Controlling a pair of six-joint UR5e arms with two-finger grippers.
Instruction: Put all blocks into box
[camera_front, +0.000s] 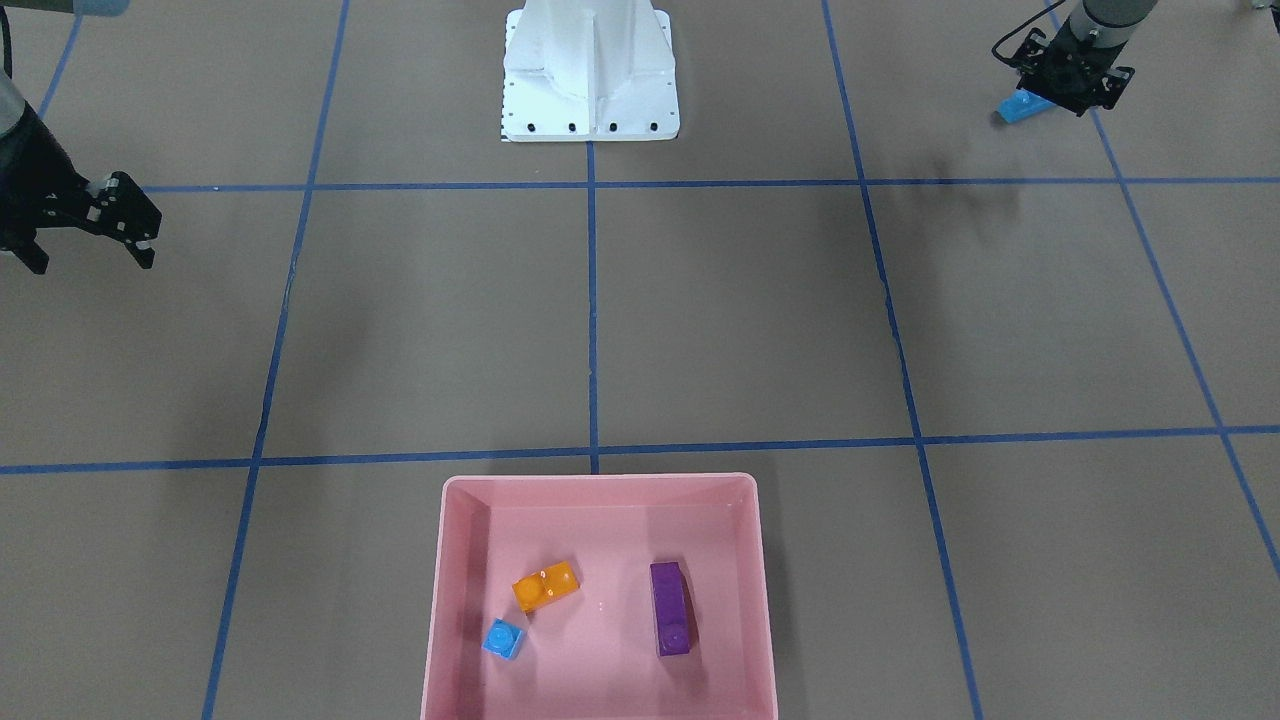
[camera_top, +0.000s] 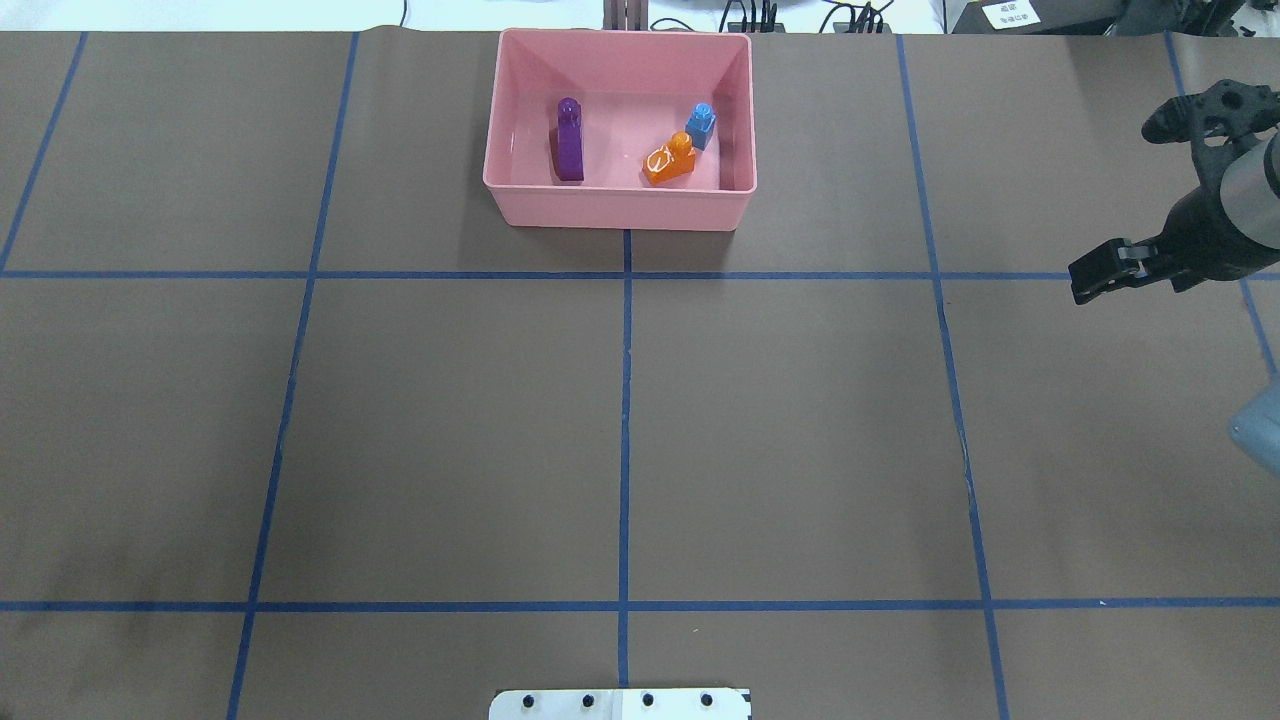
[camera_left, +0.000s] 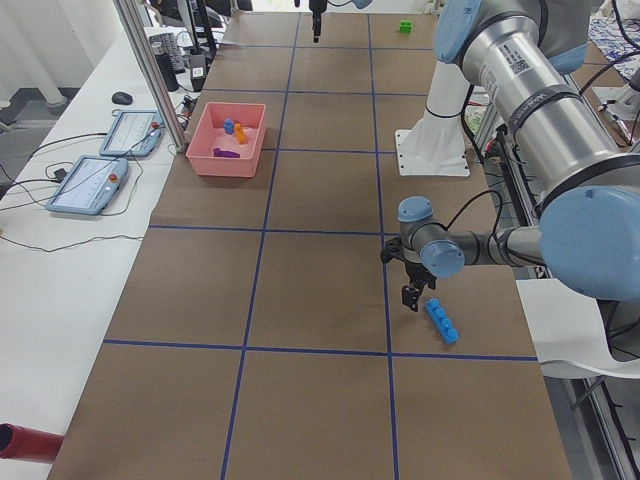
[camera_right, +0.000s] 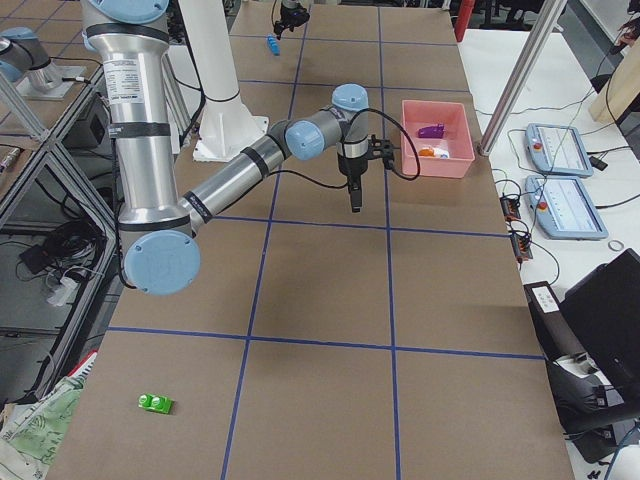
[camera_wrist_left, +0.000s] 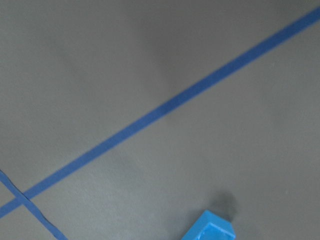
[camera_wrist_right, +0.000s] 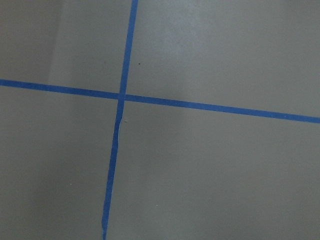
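The pink box (camera_front: 600, 486) stands at the table's far edge and holds the orange brick (camera_front: 546, 586), the tiny blue cube (camera_front: 503, 638) and the purple brick (camera_front: 670, 607). The long blue brick (camera_front: 1022, 108) lies on the table by the robot's left side, and its corner shows in the left wrist view (camera_wrist_left: 210, 231). My left gripper (camera_front: 1065, 95) hovers right beside it and looks open and empty. My right gripper (camera_top: 1140, 282) is open and empty, above the table right of the box. The green brick (camera_right: 155, 403) lies far out on the robot's right end of the table.
The white robot base (camera_front: 590, 80) stands at the near middle edge of the table. Blue tape lines grid the brown table. Control tablets (camera_left: 90, 185) and cables lie on the white bench behind the box.
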